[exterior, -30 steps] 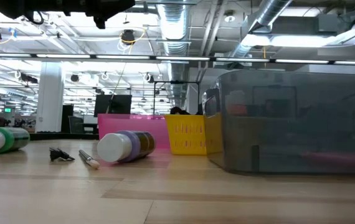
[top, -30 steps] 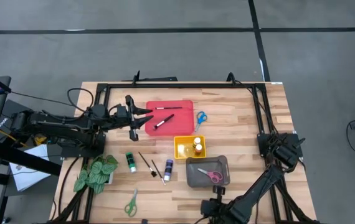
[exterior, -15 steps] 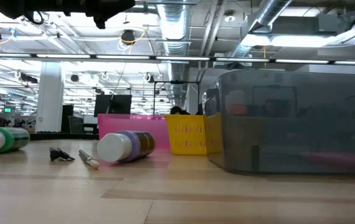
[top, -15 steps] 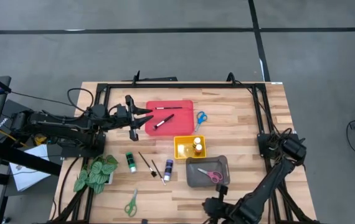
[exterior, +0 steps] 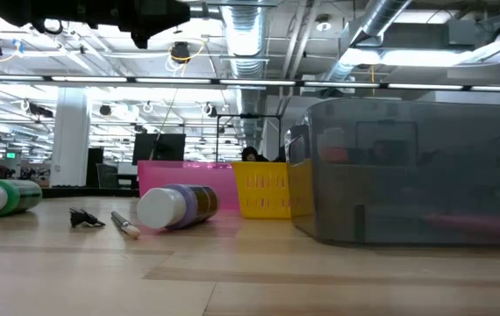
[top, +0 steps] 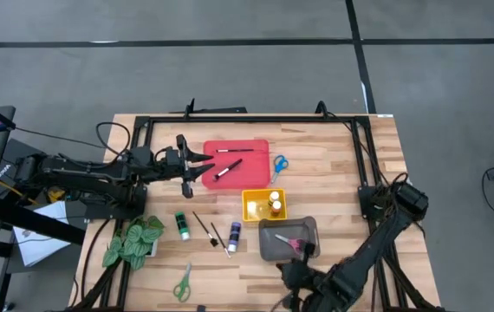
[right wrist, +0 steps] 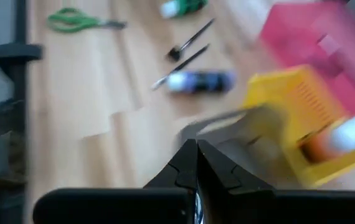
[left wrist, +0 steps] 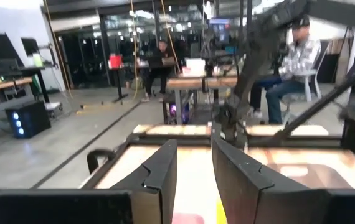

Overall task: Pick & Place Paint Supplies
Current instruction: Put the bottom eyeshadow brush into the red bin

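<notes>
Two dark paintbrushes (top: 228,169) lie in the red tray (top: 251,173). My left gripper (top: 205,165) hovers open and level at that tray's left edge, nothing between its fingers (left wrist: 162,172). On the bare wood lie a green bottle (top: 182,225), two more paintbrushes (top: 204,227), a purple bottle (top: 233,233), green scissors (top: 182,282) and blue scissors (top: 279,164). Pink scissors (top: 292,243) rest in the grey tray (top: 269,247). Bottles stand in the yellow tray (top: 254,206). My right gripper (top: 291,264) is shut and empty, slanting down above the table's near edge beside the grey tray.
A green leafy plant (top: 134,243) sits at the near left corner. A black frame (top: 247,119) runs along the table's far side. In the low view the grey tray (exterior: 417,175) fills the right half. People sit at desks beyond the table in the left wrist view.
My right gripper has risen and moved from the near edge toward the grey tray, tipping less steeply downward, still shut. Nothing on the table has moved.
</notes>
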Controlling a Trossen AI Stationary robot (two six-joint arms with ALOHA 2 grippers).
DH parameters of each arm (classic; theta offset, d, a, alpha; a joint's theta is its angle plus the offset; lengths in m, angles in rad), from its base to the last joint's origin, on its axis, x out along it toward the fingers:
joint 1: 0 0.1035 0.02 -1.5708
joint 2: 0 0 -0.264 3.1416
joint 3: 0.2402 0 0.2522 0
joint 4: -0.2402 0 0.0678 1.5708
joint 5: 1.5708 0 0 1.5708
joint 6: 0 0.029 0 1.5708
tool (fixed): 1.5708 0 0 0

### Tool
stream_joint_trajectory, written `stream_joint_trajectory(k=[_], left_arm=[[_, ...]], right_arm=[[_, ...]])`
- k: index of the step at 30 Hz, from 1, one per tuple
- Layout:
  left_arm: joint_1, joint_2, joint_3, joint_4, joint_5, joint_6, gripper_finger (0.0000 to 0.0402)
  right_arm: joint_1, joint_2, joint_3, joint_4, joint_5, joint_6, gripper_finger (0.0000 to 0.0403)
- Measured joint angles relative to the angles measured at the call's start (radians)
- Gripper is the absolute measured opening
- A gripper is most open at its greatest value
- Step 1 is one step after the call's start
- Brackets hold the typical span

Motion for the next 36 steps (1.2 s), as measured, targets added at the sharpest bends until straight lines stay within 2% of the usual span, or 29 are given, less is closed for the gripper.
stream_joint_trajectory(k=[5,9,14,19,25,30,36], left_arm=[[0.0,0.0,0.0,-0.073,0.0,-0.021,0.0095],[-0.001,0.0,0.0,-0.09,-0.001,-0.028,0.0095],[-0.002,0.0,0.0,-0.145,-0.013,-0.029,0.0095],[-0.002,-0.003,0.0,-0.214,-0.122,-0.02,0.0095],[-0.002,-0.035,0.0,-0.365,-0.273,-0.021,0.0095],[-0.002,-0.082,0.0,-0.501,-0.281,-0.026,0.0095],[-0.002,-0.125,-0.057,-0.541,-0.281,-0.022,0.0095]], right_arm=[[-0.105,-0.089,0.0,-0.008,0.018,-0.279,0.0],[-0.209,-0.15,0.001,0.046,-0.017,-0.523,0.0],[-0.357,-0.198,0.001,0.215,-0.119,-0.832,0.0],[-0.508,-0.198,0.001,0.417,-0.296,-1.101,0.0],[-0.678,-0.197,0.001,0.528,-0.485,-1.24,0.0],[-0.81,-0.197,-0.016,0.559,-0.625,-1.277,0.0],[-0.963,-0.197,-0.148,0.668,-0.799,-1.284,0.0]])
